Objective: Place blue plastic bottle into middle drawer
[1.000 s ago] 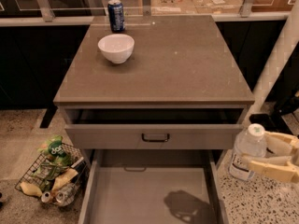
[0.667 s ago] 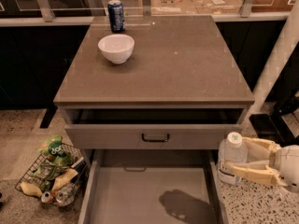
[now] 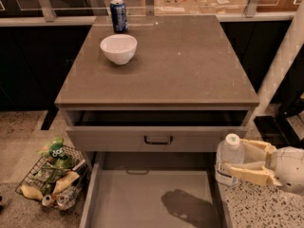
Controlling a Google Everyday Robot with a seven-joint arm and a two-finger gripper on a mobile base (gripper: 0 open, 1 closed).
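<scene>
The gripper [image 3: 233,154] is clamped on the blue plastic bottle [image 3: 223,175], one finger passing behind it below the white cap and the other crossing its front. The bottle stands upright in the grasp, above and just outside the right wall of the middle drawer [image 3: 133,198], which is pulled out with a bare grey floor.

The step in hand, as I judge it, is carrying the bottle over that wall and into the drawer. To do it well:

- Keep the base higher than the wall's top edge while crossing, or it may catch and twist in the grasp.
- Stay forward of the upper drawer front [image 3: 118,140], directly behind the open drawer, so the cap does not strike it.
- Lower near the drawer's right-centre floor before letting go. A slim, tall bottle probably tips if dropped.

Beyond the drawer, a white bowl [image 3: 118,48] and a blue can [image 3: 118,15] sit on the bench [image 3: 190,65]. A wire basket [image 3: 52,179] stands to the drawer's left.
</scene>
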